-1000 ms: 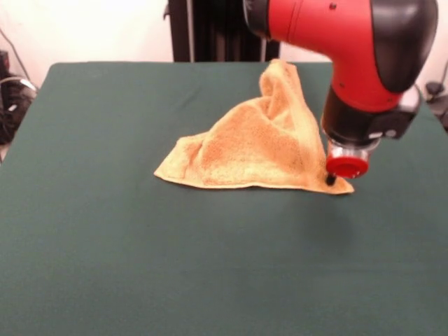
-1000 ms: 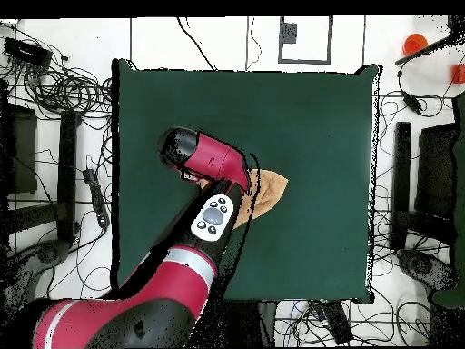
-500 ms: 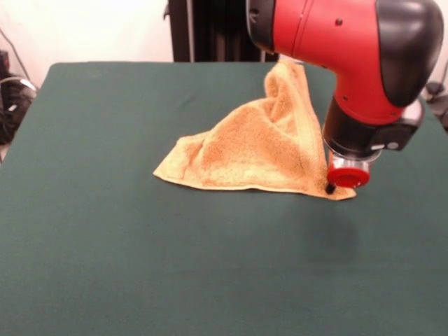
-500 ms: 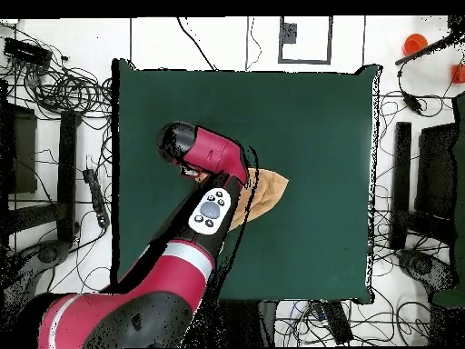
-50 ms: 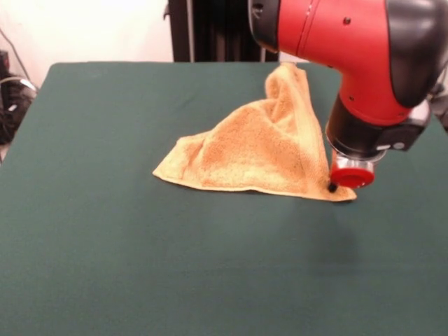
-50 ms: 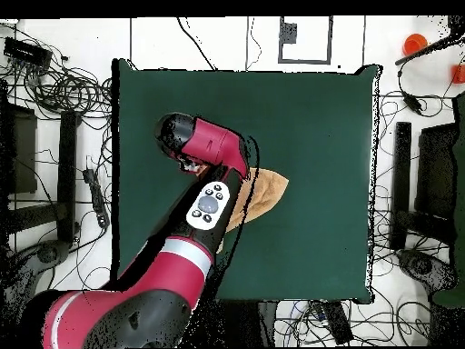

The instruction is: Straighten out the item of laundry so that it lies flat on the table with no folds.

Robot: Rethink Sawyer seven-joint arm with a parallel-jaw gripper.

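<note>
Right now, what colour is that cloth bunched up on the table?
The towel is golden tan-orange, on the dark green table. The front view shows it best.

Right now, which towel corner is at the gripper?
The low corner of the towel at the picture's right in the front view, under the gripper; the left corner lies free.

cables [image 6: 64, 86]: tangled on floor | orange object [image 6: 415, 42]: floor corner | black stand [image 6: 402, 186]: beside table edge

Fluffy terry towel [image 5: 255, 150], matt cloth table [image 5: 210, 266]
</note>
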